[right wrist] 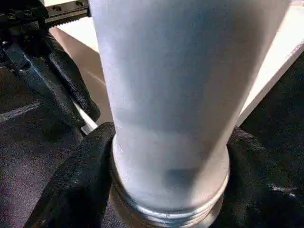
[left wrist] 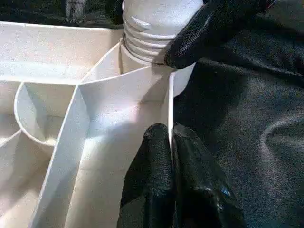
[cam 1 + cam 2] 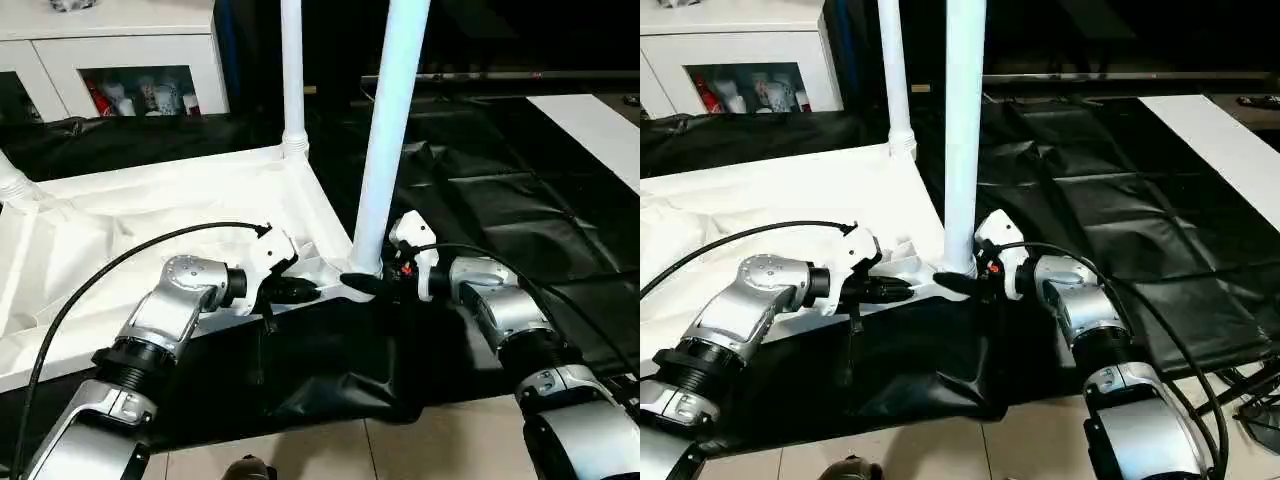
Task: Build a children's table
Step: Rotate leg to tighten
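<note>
The upturned tabletop (image 3: 150, 215) lies on the black-draped desk (image 3: 520, 200). The left end effector (image 3: 290, 290) pinches its thin rim wall. At the near corner, the right end effector (image 3: 365, 283) clasps the standing leg (image 3: 385, 150) just above its threads. Light, stiff, slick plastic, I'd say; best gripped low by the socket.

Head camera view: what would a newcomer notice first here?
The white leg standing in the near corner socket of the upside-down tabletop, with the right gripper closed around its base. Beside it, the left gripper pinches the tabletop's near edge wall. A second leg stands in the far corner.
</note>
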